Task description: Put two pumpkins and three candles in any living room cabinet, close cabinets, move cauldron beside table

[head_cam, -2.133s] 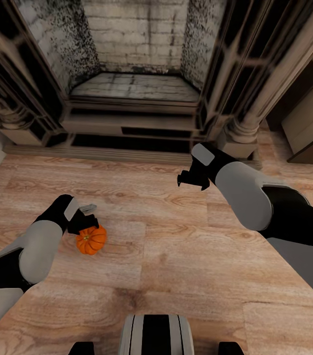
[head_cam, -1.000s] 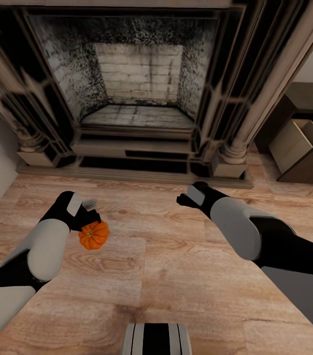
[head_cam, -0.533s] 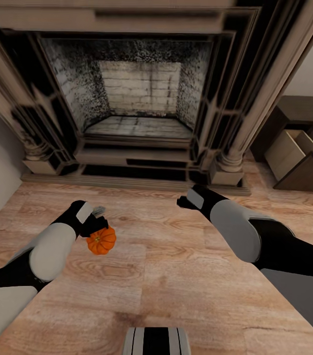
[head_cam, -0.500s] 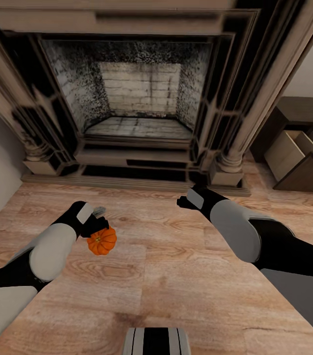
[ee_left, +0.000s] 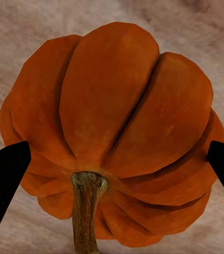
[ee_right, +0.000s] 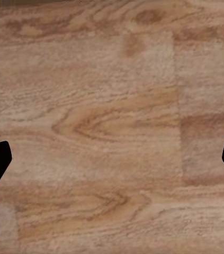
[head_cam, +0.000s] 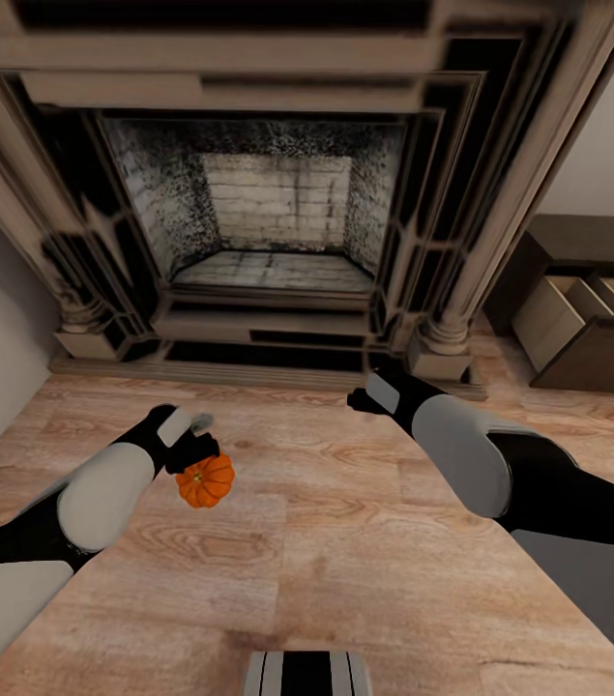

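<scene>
Wood-plank floor (head_cam: 345,541), orange pumpkin (head_cam: 204,481) between left jaws (head_cam: 200,454).

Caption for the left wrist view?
Left gripper fingertips clasp a ribbed orange pumpkin, stem toward the camera, above wood-plank floor.

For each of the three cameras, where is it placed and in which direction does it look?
Head view: from the head, forward and down at the fireplace, floor and open cabinet; both arms show.
Left wrist view: along the left gripper at the pumpkin; two dark fingertips show.
Right wrist view: along the right gripper, down at bare floor; fingertips show.
Shared: head and left wrist views both show the pumpkin.
</scene>
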Robot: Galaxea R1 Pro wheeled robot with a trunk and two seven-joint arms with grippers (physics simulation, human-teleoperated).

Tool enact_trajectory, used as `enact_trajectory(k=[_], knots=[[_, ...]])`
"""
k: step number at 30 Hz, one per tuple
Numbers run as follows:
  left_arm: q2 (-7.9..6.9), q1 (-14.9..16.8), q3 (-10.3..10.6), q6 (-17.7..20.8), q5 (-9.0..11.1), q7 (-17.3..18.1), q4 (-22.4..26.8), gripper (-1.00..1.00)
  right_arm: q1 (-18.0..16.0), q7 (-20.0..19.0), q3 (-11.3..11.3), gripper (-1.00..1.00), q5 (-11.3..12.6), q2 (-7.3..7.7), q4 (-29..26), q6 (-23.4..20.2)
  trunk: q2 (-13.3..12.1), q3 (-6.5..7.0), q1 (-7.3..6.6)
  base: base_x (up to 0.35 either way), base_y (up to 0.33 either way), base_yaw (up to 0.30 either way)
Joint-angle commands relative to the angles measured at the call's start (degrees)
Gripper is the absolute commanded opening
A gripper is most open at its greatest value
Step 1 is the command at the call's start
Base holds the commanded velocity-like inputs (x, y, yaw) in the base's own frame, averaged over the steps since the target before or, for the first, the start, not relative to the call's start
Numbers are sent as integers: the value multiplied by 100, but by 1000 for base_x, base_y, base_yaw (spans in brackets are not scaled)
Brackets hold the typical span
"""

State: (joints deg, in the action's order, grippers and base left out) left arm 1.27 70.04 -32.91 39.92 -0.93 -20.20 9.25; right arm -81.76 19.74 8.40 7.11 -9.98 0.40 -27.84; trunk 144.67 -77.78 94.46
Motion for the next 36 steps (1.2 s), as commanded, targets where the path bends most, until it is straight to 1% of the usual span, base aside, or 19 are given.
enact_trajectory(k=[1,11,18,19,21,22,25,32,36], knots=[[5,1,-32,28,-13,-31,9,-100,-4,43,13,100,61,-1,4,6,0,18,-3,0,0,0],[4,1,-32,25,-12,-32,-22,-100,41,19,21,100,63,-1,4,-9,-13,240,-29,0,0,0],[5,1,-32,-30,-12,-24,-203,-100,104,15,22,100,66,-1,4,-3,-23,395,-47,-8,-4,0],[1,1,-32,-191,-12,-26,-336,-100,178,14,22,100,69,-1,7,-65,-24,417,-49,-135,-113,0],[-2,1,-32,-305,-12,-27,-433,-100,255,13,22,100,70,-1,14,-163,-27,461,-55,-169,-145,0],[-5,1,-32,-411,-12,-27,-523,-100,339,11,26,100,72,-1,28,-278,-27,461,-55,-65,-56,0],[-4,1,-32,-431,-12,-22,-539,-100,424,-1,30,100,72,-1,30,-275,-31,528,-62,-201,-131,0],[-4,1,-32,-447,-12,-13,-671,-100,462,-3,30,100,72,-1,30,-268,-40,683,-80,-277,-171,0],[2,1,-27,-571,-12,-16,-739,-100,506,2,30,100,72,-1,30,-262,-46,771,-91,-289,-175,0]])
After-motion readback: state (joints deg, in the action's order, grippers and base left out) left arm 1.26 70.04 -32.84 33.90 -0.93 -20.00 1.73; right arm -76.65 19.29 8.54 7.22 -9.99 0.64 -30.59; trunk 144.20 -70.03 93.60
